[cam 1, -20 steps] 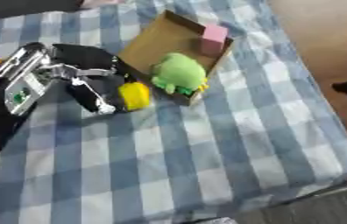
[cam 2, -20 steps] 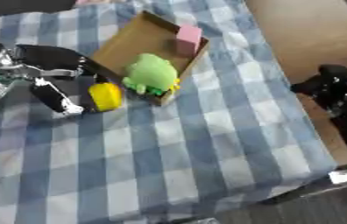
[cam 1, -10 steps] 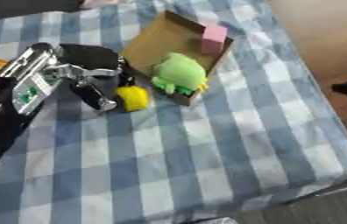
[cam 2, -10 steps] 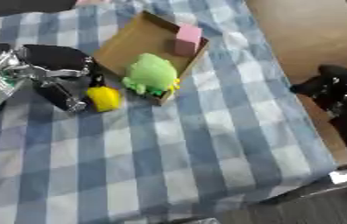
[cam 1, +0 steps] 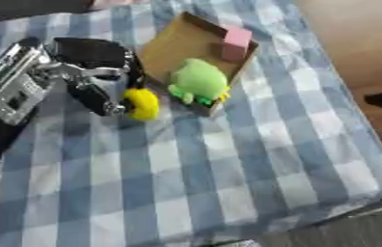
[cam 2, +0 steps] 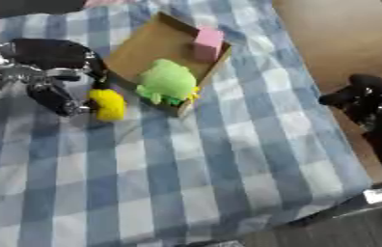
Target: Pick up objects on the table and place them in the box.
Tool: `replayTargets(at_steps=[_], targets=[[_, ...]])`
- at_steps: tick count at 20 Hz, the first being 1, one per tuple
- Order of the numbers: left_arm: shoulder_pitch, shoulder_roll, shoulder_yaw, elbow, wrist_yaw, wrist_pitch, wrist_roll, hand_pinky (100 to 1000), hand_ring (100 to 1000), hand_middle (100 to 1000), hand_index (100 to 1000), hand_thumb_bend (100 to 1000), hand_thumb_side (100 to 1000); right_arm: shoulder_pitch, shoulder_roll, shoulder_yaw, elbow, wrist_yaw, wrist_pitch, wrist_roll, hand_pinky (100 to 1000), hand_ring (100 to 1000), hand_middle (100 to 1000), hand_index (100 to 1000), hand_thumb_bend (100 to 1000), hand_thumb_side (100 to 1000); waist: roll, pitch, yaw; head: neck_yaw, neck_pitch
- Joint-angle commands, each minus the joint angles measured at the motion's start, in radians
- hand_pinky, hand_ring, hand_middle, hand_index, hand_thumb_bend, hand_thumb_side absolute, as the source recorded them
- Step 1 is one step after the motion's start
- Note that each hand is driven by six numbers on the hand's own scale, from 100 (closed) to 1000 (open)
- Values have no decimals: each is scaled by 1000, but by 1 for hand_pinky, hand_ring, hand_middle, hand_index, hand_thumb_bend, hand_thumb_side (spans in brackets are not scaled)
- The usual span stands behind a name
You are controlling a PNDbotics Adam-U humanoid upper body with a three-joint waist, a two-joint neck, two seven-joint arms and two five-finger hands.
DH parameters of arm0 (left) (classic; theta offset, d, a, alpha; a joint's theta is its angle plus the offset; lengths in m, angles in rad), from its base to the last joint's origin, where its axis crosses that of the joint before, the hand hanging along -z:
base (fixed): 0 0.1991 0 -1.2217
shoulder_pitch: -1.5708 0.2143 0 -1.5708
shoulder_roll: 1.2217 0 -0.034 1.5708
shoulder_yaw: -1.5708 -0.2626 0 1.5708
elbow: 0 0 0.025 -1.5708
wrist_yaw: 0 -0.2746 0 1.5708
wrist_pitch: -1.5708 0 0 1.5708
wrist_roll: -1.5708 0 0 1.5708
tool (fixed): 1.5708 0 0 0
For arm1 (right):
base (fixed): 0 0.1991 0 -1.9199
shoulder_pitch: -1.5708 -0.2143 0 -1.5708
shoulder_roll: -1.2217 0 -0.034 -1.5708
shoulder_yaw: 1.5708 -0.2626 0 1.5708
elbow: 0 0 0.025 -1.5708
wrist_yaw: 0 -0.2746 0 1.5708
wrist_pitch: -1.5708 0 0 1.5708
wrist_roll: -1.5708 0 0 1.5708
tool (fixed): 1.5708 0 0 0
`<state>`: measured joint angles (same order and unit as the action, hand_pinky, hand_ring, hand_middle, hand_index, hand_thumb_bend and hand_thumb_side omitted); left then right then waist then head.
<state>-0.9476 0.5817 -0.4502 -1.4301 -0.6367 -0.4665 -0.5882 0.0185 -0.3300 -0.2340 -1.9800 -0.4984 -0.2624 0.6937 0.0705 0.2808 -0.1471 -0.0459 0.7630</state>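
Curling around a yellow plush toy (cam 1: 141, 103), the left hand (cam 1: 93, 72) comes in from the left edge of the tabletop; its dark fingers (cam 1: 98, 98) and thumb close on the toy's left side, and the toy sits at or just above the blue-and-white checked tablecloth (cam 1: 228, 178) — contact with the cloth cannot be told. The toy is just beside the near left wall of the cardboard box (cam 1: 170, 45), which lies open and tilted toward the far right part of the tabletop. A pink block (cam 1: 237, 37) stands inside the box against its far right wall. A green plush toy (cam 1: 200, 83) lies at the box's near corner, partly over the rim, with a bit of yellow showing beneath it. The left forearm, silver and black, runs back toward the near left corner. The right hand (cam 2: 378, 103) hangs off the right edge of the tabletop over the wooden floor (cam 2: 329, 34), well apart from the box; it shows as a dark, glossy shape and whether its fingers are spread or curled cannot be told.
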Motion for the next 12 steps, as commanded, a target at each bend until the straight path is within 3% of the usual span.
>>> replayTargets(at_steps=[1,6,12], targets=[[-53,16,54,-46,20,24,17,814,635,488,626,100,164,-2,-20,-9,-20,-13,-10,0,908,802,727,897,100,528,-8,-22,1,-1,-11],[-127,-64,79,14,-12,38,44,813,628,486,628,100,145,-1,-20,-5,-20,-19,-13,6,908,802,727,897,100,529,-14,-20,-8,9,-20],[-194,-187,121,191,-135,33,146,810,621,485,630,101,130,-10,-18,1,-20,-22,-11,15,909,803,727,898,100,528,-15,-12,-23,28,-38]])
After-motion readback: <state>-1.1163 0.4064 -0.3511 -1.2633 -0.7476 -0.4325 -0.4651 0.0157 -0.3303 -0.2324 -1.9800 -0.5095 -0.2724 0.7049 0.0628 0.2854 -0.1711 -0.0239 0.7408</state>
